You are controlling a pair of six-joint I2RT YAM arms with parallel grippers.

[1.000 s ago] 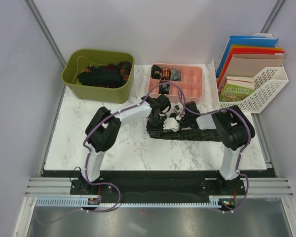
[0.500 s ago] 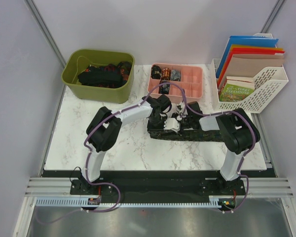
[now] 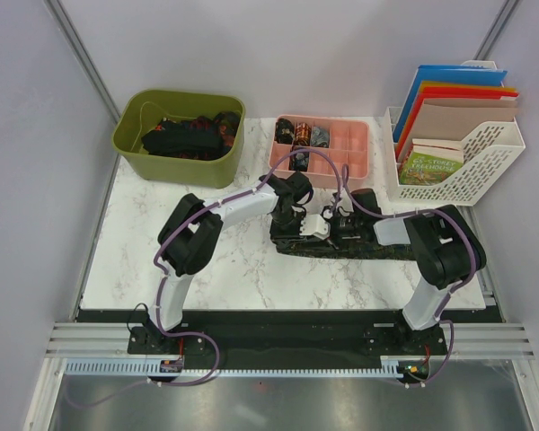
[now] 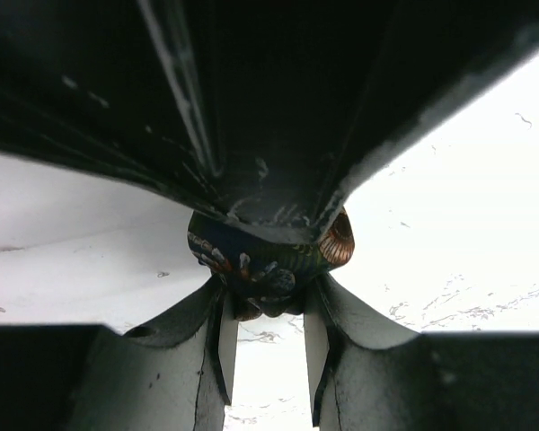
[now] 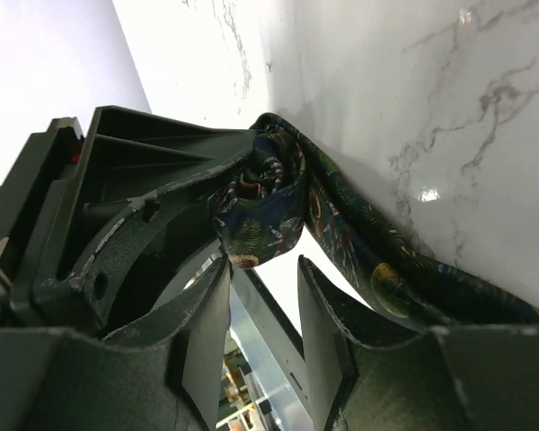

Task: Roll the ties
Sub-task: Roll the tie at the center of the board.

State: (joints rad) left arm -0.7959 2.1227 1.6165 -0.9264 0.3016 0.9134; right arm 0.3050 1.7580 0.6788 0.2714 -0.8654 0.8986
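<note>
One tie (image 3: 368, 247), dark with a leafy pattern, lies flat across the middle of the table. Its left end is bunched into a small roll (image 4: 265, 265). My left gripper (image 3: 307, 226) is at that end, and in its wrist view the fingertips (image 4: 225, 310) pinch the roll between them. My right gripper (image 3: 334, 221) faces it from the right, its jaws open. In the right wrist view the roll (image 5: 260, 211) sits just beyond the tips of my right gripper (image 5: 262, 265), against the left gripper's dark body (image 5: 135, 224). The rest of the tie (image 5: 359, 260) trails along the marble.
A green bin (image 3: 130, 144) at the back left holds a heap of dark ties. A pink compartment tray (image 3: 359, 148) at the back middle holds several rolled ties (image 3: 301, 133). A white file rack (image 3: 485, 157) with folders and a book stands at the back right.
My right gripper has risen a little and shifted slightly right, staying beside the left gripper at the rolled end. The left gripper has stayed in place.
</note>
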